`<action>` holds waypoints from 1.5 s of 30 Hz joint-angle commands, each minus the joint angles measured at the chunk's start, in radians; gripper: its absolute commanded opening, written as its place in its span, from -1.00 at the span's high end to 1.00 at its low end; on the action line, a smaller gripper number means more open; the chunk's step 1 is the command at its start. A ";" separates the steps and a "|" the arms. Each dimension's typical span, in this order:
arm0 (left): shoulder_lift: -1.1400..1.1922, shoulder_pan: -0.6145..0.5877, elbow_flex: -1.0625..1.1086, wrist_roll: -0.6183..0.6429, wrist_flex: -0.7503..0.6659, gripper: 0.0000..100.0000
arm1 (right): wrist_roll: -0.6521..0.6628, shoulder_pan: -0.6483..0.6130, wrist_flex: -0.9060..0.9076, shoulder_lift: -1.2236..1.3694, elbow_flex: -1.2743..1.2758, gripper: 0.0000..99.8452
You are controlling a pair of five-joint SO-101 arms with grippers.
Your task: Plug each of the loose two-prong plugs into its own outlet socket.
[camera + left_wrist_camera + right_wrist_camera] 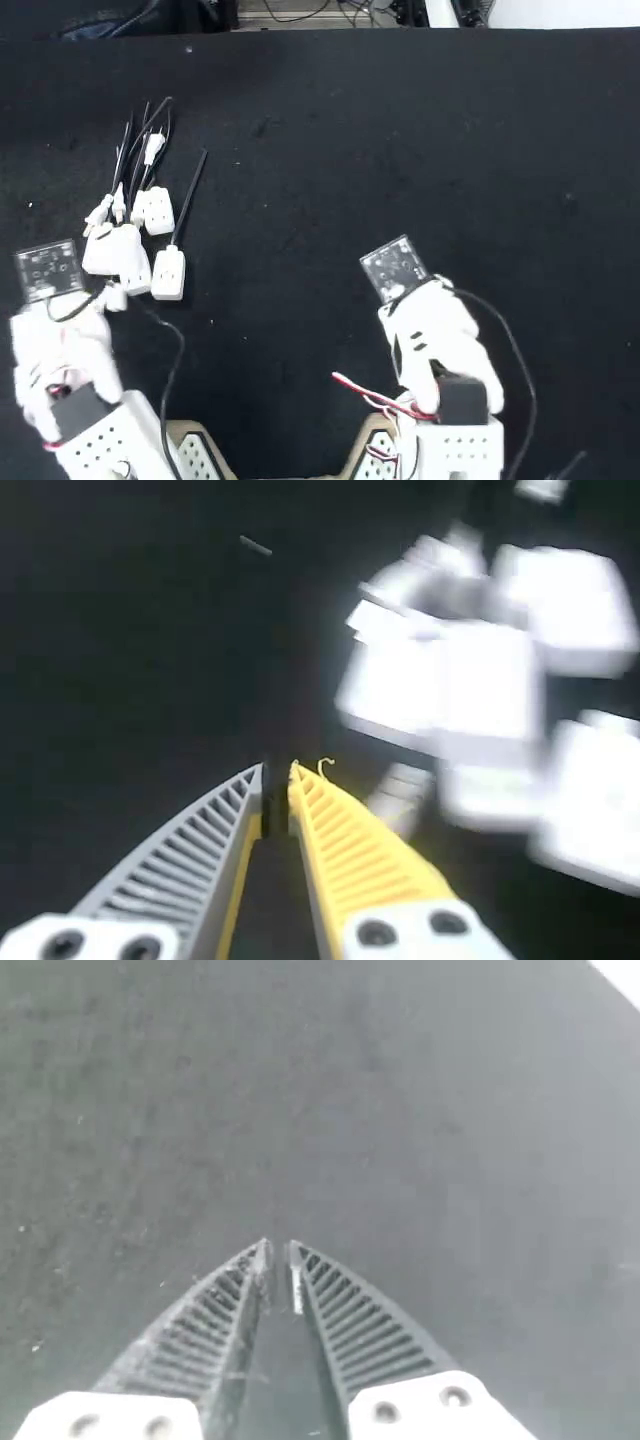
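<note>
Black cloth is covering the table [400, 150] from the near edge to the far one. At the near left the left arm [60, 350] is standing over the surface, its wrist sitting just near of the task's things. In its own wrist view the left gripper [277, 772] is keeping its grey and yellow fingers drawn in to a narrow slit, with nothing between them, while blurred white blocks are lying just beyond the tips.

Those blocks are the outlet sockets [115, 250], which are clustering at the left of the table, one larger body touching a smaller one on its right and another lying just beyond. Small white plugs [100, 213] are lying among them on the far left side, and thin black cords [190, 190] are fanning away toward the far edge. Whether any plug is sitting in a socket cannot be told.

Well apart, right of centre, the right arm [440, 340] is standing over bare cloth. The right gripper [278, 1250] is likewise holding its tips almost together, gripping nothing.
</note>
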 commanded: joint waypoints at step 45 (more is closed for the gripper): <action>-0.005 0.229 -0.097 0.324 0.072 0.68 | -0.411 -0.423 0.092 1.047 -1.061 0.95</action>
